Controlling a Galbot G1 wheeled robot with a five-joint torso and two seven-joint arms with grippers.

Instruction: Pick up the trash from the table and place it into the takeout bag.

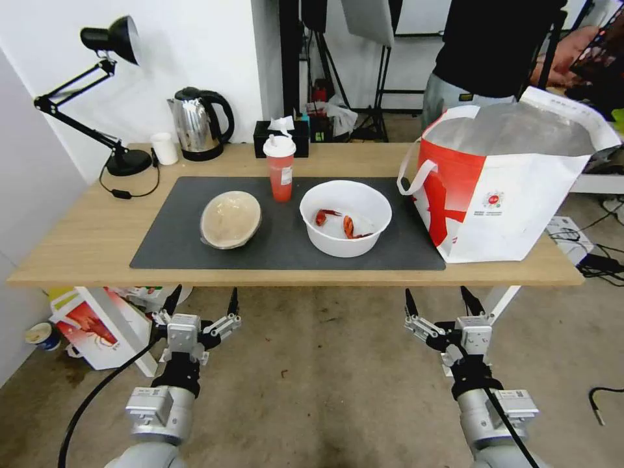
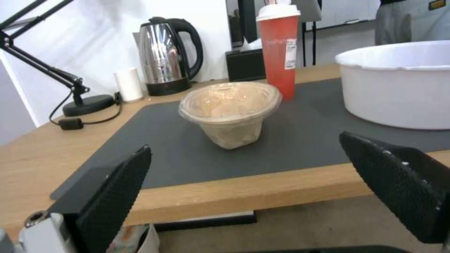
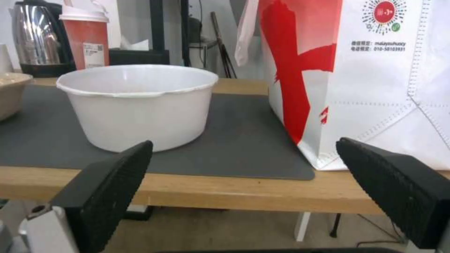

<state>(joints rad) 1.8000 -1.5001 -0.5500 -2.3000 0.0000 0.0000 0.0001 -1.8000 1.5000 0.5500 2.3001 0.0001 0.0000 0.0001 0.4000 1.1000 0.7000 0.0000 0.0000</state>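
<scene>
Waiting in front of the near edge of the surface [image 1: 78, 253], both arms are held with the jaws a little above its height and nothing grasped. The left jaws [image 1: 201, 305] are spread wide and empty, and the right jaws [image 1: 441, 304] are likewise spread wide and empty, probably so that either can be brought around an item.

Straight ahead of the left jaws, on the dark mat [image 1: 169, 253], the beige bowl [image 1: 231, 219] is set. Ahead of the right jaws, slightly toward the left jaws, the white bowl [image 1: 346, 218] is placed, with red shellfish scraps [image 1: 338, 223] inside. Beyond the gap between the two bowls, farther from both jaws, the red cup [image 1: 280, 168] stands upright with its white lid on. Ahead of the right jaws and to their outer side, the takeout bag [image 1: 513, 188] stands open, its mouth upward, seemingly ready to receive the trash. None of the three items has yet been put in.

From the head view, the scraps and the bag's silver lining can be made out. From the left wrist view, the beige bowl [image 2: 230, 112] is revealed to be covered by a clear lid. From the right wrist view, the bag's [image 3: 370, 80] base is seen just beside the mat's corner.
</scene>
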